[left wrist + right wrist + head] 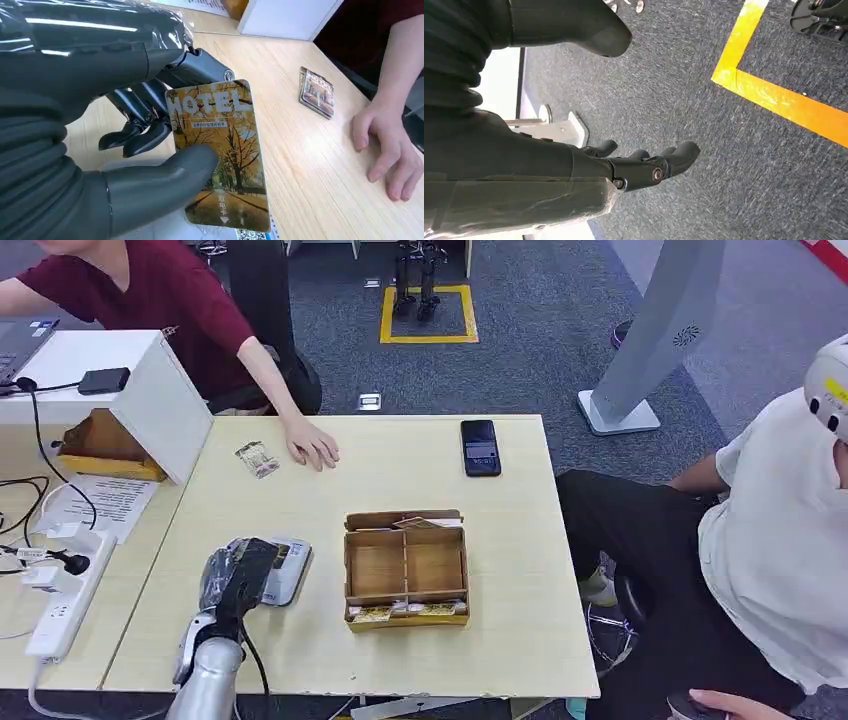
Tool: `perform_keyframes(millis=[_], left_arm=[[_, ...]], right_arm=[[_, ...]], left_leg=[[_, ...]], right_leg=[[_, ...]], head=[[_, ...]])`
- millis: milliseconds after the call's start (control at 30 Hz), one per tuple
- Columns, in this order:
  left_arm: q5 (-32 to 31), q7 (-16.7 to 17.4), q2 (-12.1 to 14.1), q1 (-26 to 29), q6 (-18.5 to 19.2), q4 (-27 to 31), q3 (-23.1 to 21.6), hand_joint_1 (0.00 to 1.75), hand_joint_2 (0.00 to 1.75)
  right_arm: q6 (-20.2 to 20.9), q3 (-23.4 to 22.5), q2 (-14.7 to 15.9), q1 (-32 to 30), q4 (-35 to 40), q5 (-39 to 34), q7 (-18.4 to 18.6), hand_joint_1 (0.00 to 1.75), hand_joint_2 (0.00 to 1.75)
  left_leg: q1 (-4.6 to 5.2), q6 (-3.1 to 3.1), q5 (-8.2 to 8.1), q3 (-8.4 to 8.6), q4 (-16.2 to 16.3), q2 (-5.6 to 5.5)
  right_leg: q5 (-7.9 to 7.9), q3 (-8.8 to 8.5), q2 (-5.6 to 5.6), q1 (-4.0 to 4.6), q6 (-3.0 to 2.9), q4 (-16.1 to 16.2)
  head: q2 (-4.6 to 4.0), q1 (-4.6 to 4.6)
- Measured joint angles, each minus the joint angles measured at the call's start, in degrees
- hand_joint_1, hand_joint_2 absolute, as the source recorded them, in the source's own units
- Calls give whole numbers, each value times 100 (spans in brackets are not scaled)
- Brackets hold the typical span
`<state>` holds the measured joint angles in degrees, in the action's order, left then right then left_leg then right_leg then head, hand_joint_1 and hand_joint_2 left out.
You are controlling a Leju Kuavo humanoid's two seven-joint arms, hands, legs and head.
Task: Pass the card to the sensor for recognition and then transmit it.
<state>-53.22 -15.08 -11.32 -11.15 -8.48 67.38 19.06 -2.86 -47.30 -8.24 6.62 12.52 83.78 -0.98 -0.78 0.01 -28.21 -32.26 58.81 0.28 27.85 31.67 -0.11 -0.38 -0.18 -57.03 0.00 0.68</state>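
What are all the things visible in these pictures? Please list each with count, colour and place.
Wooden divided card box: one, brown, middle of the pale wooden table.
Hotel card with autumn trees: one, golden, pinched by the left hand.
Card sensor: one, grey, under the left hand.
Small card stack: one, brownish, beside the person's hand.
Black smartphone: one, far edge of the table.
White power strip: one, neighbouring desk.
Yellow floor tape: on grey carpet.
Left hand: dark grey, above the sensor.
Right hand: dark grey, empty, above the carpet.

You're likely in an office-style robot test lab: grey carpet [540,350] with yellow floor tape [429,338], pale desks [400,470], laptop [20,345], power strip [62,610].
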Motion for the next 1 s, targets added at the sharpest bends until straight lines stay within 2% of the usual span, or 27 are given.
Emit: perform_keyframes(millis=[433, 1000], left_arm=[[-496, 81, -2, -40, -164, -149, -4, 175, 175], [-599, 98, -7, -71, -175, -321, -9, 175, 175]], right_arm=[[-24, -4, -2, 0, 0, 24, -18, 0, 175], [-31, -7, 0, -1, 0, 24, -18, 0, 175]], left_leg=[[0, 0, 0, 2, 0, 0], [0, 0, 0, 4, 0, 0]], right_leg=[[0, -1, 0, 0, 0, 0], [0, -3, 0, 0, 0, 0]], head=[[0, 0], [0, 0]])
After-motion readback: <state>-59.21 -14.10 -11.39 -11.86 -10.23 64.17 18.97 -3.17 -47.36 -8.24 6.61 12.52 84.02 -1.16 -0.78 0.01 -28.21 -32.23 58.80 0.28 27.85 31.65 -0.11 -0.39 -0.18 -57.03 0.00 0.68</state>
